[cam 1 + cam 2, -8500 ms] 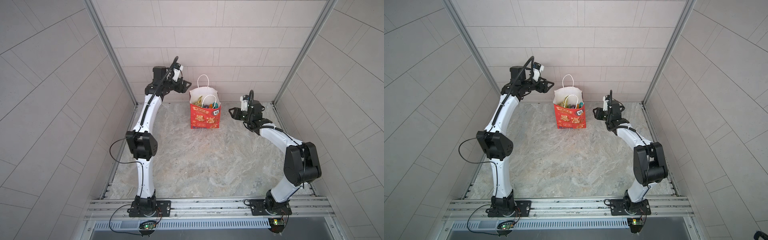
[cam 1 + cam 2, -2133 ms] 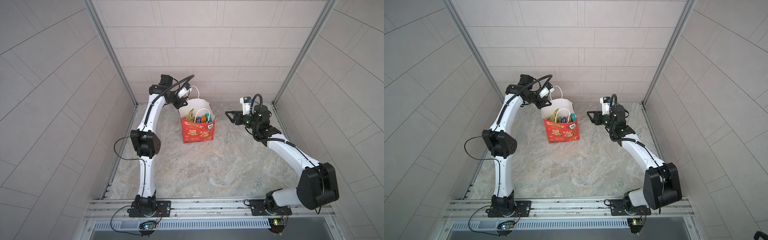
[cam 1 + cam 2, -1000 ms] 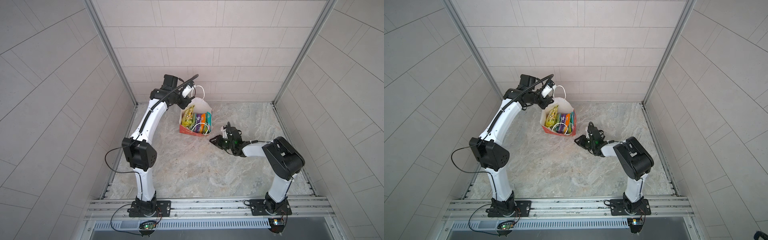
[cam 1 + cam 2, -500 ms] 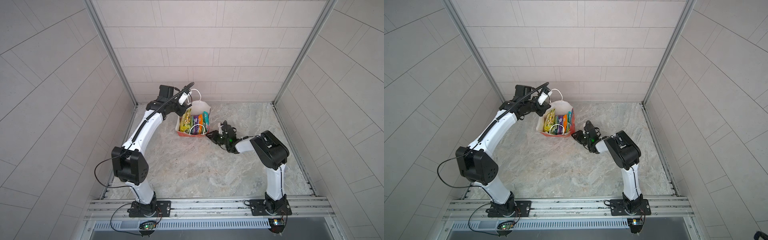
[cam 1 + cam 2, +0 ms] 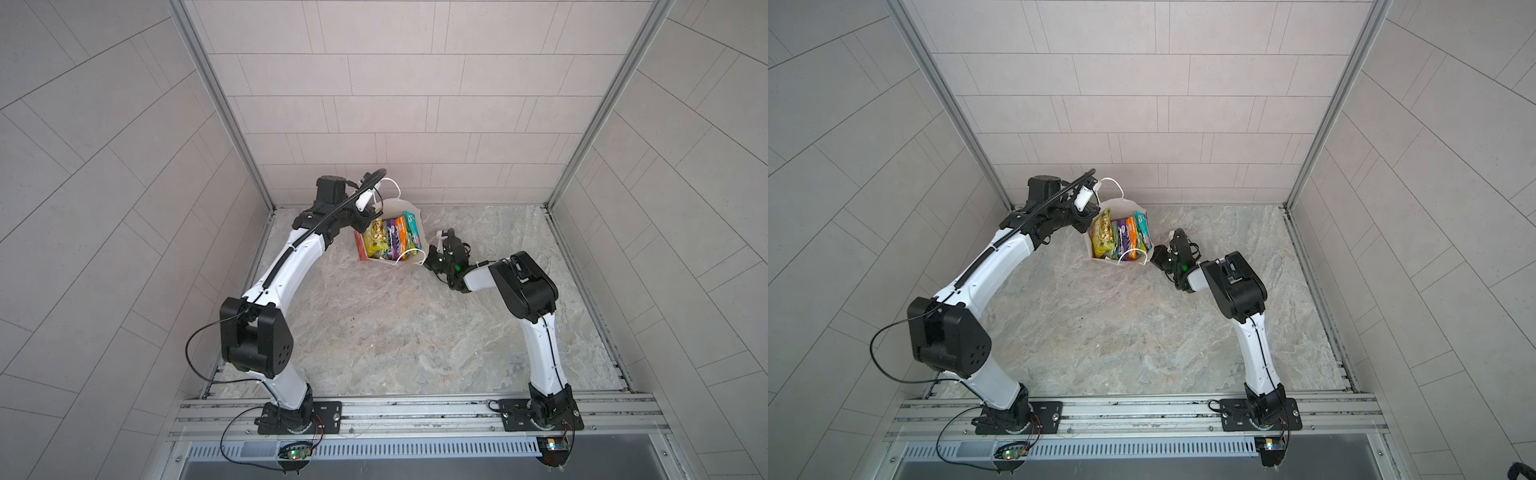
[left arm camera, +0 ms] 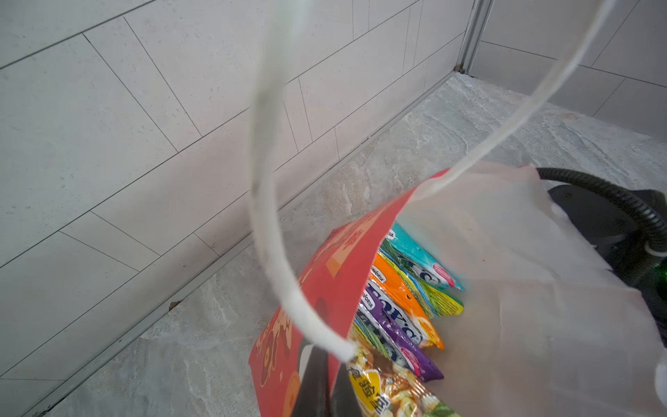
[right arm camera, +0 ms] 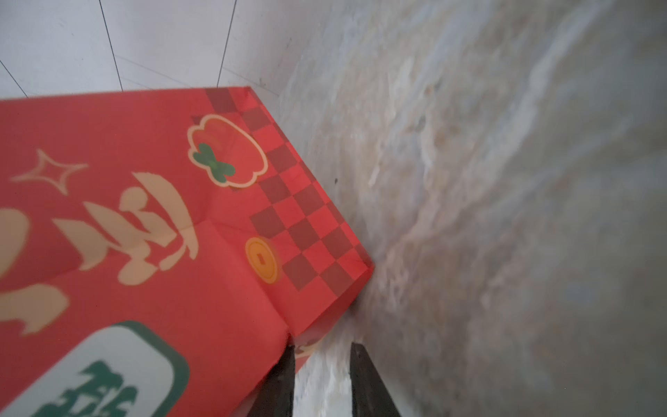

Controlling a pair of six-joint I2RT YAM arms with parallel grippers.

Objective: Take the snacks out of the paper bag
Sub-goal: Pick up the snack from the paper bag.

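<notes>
Paper bag (image 5: 395,205): at the back of the marbled tabletop (image 5: 374,324), near the rear wall. It is tilted, and its open mouth is turned toward the camera in both top views. Red outside, white inside.
Snacks (image 5: 390,239): all inside the bag, stacked on edge side by side — yellow-green, purple, orange, green, teal. None is seen on the tabletop.
Left gripper (image 6: 326,382): closed on the bag's red wall at the rim, just beside the root of a cord handle (image 6: 267,216).
Right gripper (image 7: 323,348): jaws are a little apart, with tabletop visible between them. One finger (image 7: 285,375) is touching the bag's side edge; no paper is seen pinched.
Step, judged: the bag is set up to be tipped out, held at the rim. Nothing is out yet.
Handling, bag: judged light, thin and easily creased — likely to buckle or tear if hauled by the rim alone. The folded bottom edge, where the paper is doubled, is the firmer hold.
Handling, packets: judged light, flat and slippery in their glossy film. They are expected to slide out as a stack once the mouth is lower than the base. Taken singly, a packet is best pinched at a crimped end seam.
Risk: the front cord handle (image 5: 405,255) lies across the mouth and may snag a packet.
</notes>
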